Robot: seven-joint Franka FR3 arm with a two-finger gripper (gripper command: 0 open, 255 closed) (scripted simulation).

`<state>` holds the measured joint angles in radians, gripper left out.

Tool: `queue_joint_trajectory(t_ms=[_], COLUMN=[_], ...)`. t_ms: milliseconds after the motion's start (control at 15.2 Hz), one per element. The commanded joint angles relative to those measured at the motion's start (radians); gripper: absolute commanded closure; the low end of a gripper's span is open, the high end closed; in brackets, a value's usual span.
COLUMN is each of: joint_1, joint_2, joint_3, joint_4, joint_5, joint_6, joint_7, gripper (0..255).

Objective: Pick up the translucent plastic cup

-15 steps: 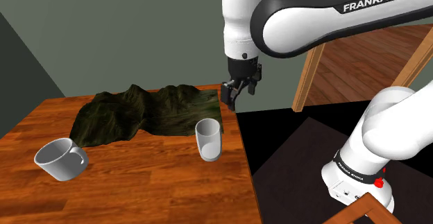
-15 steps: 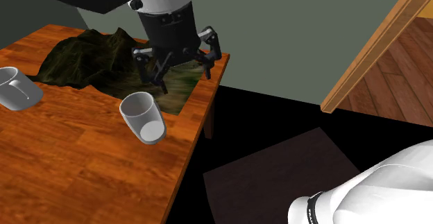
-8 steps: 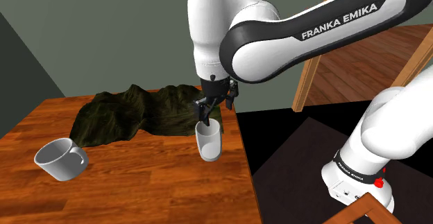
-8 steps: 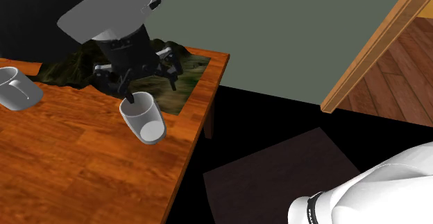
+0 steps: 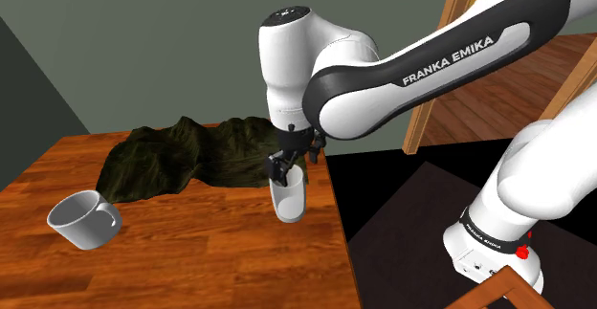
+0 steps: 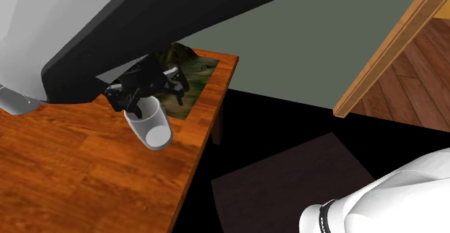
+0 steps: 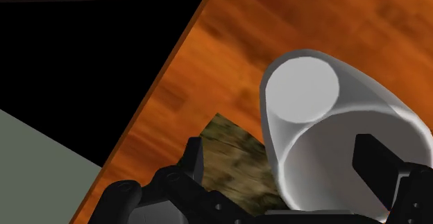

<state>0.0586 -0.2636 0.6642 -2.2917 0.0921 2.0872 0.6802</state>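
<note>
Since the pale grey tapered cup (image 5: 288,202) stands upright just beside the crumpled dark green cloth (image 5: 172,159) on the wooden tabletop (image 5: 191,250), I hold the black fingers (image 7: 194,161) open astride its rim, one inside.

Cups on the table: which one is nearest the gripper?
The handleless cup by the dark cloth; the gripper straddles its rim. The handled mug sits far off.

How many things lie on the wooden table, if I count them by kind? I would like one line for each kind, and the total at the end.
cup without handle: 1
mug with handle: 1
dark green cloth: 1
Total: 3
</note>
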Motion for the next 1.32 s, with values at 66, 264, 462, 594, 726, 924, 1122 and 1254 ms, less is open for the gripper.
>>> queue_joint_trajectory(t_ms=[66,264,462,594,726,924,1122,1254], joint_1=[0.000,0.000,0.000,-0.001,0.001,0.002,0.003,0.003], joint_2=[0.000,0.000,0.000,0.003,-0.009,-0.024,-0.037,-0.044], joint_3=[0.000,0.000,0.000,0.001,-0.005,-0.013,-0.022,-0.027], joint_4=[-0.005,-0.005,-0.005,-0.003,0.015,0.044,0.074,0.095], joint_5=[0.000,0.000,0.000,-0.001,0.004,0.010,0.014,0.016], joint_6=[0.006,0.006,0.005,0.006,-0.022,-0.064,-0.106,-0.133], joint_7=[0.000,0.000,-0.001,0.001,-0.005,-0.013,-0.020,-0.024], gripper=[255,255,255,255,255,255,255,255])
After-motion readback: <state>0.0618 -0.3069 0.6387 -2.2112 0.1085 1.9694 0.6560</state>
